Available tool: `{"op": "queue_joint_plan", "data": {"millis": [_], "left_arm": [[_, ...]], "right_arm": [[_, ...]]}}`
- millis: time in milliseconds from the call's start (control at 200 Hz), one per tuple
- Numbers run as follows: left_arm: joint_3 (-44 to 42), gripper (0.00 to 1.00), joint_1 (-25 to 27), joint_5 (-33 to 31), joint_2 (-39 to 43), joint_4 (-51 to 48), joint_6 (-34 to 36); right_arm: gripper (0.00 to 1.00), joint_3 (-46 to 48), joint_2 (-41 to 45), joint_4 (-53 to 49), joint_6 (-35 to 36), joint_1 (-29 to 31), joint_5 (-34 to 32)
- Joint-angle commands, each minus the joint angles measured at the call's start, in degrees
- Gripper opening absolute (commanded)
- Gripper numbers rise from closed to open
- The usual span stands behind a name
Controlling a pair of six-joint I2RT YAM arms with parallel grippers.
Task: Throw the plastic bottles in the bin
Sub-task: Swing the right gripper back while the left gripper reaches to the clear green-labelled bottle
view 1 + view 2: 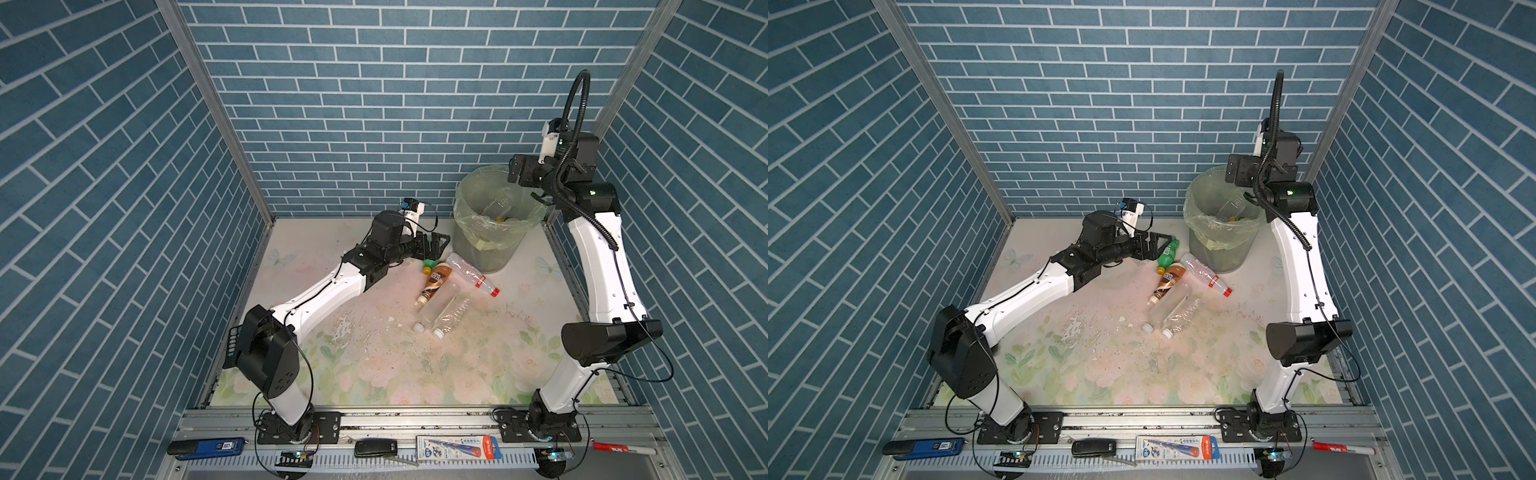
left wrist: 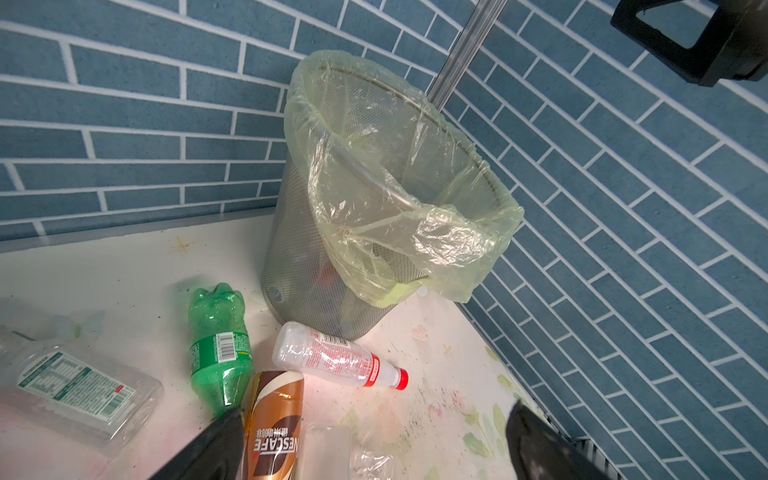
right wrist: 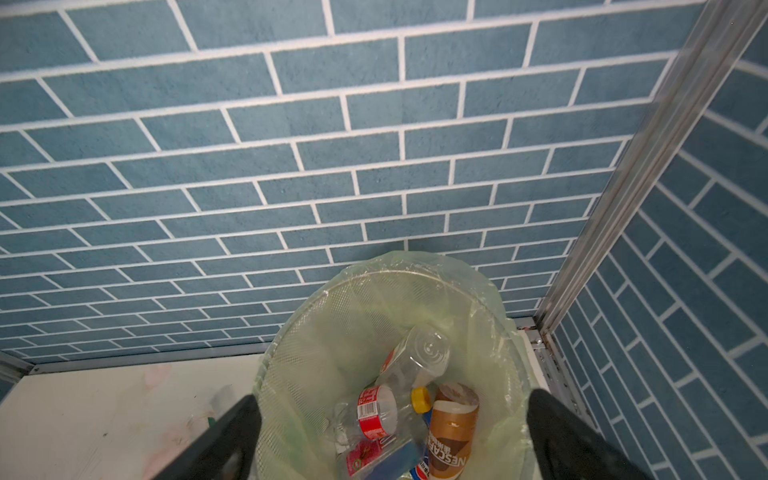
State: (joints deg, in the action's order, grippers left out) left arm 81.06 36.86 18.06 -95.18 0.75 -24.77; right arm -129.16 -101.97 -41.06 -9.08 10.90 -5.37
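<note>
In both top views the left gripper (image 1: 434,245) hangs well above the floral table (image 1: 374,365), jaws spread wide and empty. The right gripper (image 1: 513,171) is raised over the bin (image 1: 478,249), equally wide open and holding nothing. Just past the left gripper's tips lie a brown bottle (image 1: 435,281) and a red-capped bottle (image 1: 473,275), and two clear bottles (image 1: 436,309) lie side by side beyond them. In a top view the green bottle (image 1: 1168,254) shows nearly whole, right beside those tips. The left wrist view adds a flattened bottle (image 2: 70,386), off to the gripper's side and not seen from above, and shows the red-capped bottle lying at the bin's foot ahead. The right wrist view looks into the bin directly beneath its open fingers (image 3: 220,444): discarded bottles (image 3: 451,436) lie there, brown, clear and red-labelled.
</note>
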Motion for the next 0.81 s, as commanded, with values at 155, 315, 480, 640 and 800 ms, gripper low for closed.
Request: {"op": "queue_joint_plan", "data": {"millis": [155,315,480,640,800], "left_arm": [[-1.33,0.99,-1.30,-0.27,-1.08,-2.81,-1.15],[-2.42,0.99,-4.00,-1.31,-2.19,-4.77,-5.25],[-2.29,0.99,-8.65,-3.48,-4.87,-8.09,-11.08],[-1.08,0.99,-13.40,-3.78,-9.68,-9.21,-16.66],[3.83,0.99,-15.92,-1.75,-16.53,-9.46,-18.35]], "right_arm": [[0.99,9.28,6.16,2.50,-1.47,2.74,2.52],[0.99,17.05,8.76,4.49,-0.95,5.88,2.25],[0.99,23.83,9.26,7.03,-0.10,10.55,2.47],[0.99,27.52,7.13,8.92,0.23,15.75,4.05],[0.99,30.41,4.80,10.52,-1.74,19.51,4.96]]}}
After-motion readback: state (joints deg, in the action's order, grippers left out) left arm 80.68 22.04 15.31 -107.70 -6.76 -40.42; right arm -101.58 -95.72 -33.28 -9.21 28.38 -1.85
